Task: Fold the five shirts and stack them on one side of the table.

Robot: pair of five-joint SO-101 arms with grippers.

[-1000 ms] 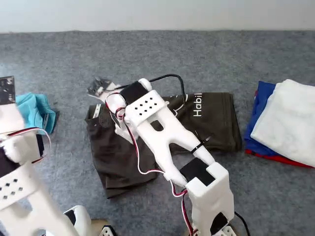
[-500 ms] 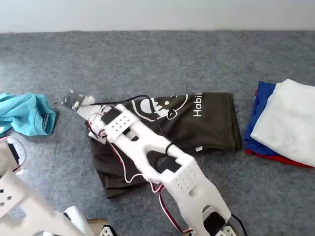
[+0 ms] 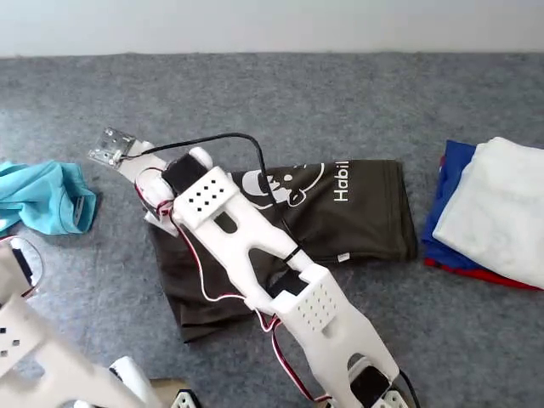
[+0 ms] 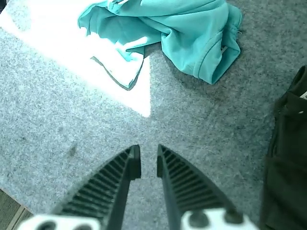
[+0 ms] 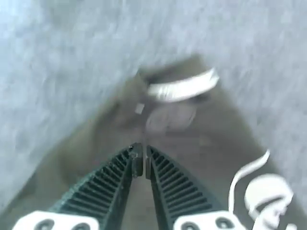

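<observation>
Over the collar end of the brown shirt point(image 3: 357, 212) we find the right gripper point(image 5: 139, 160), its fingers pressed almost together. The collar label point(image 5: 182, 86) lies just beyond the tips, and we cannot tell whether any cloth is nipped between them. The shirt lies on the grey mat point(image 3: 297, 93), its long axis running from this collar end, which faces the teal shirt point(image 3: 47, 195), to the opposite end, which faces the folded stack point(image 3: 493, 212). The right arm point(image 3: 255, 246) lies slantwise across the brown shirt and is plainly the nearer. The left gripper point(image 4: 148, 163) hangs over bare mat off the collar end, on the near side of the teal shirt, fingers slightly parted and holding nothing. We judge that the coming fold must carry the collar end along that axis toward the stack-facing end, since the bulk of the cloth lies on the arm's side of the right gripper's tips.
</observation>
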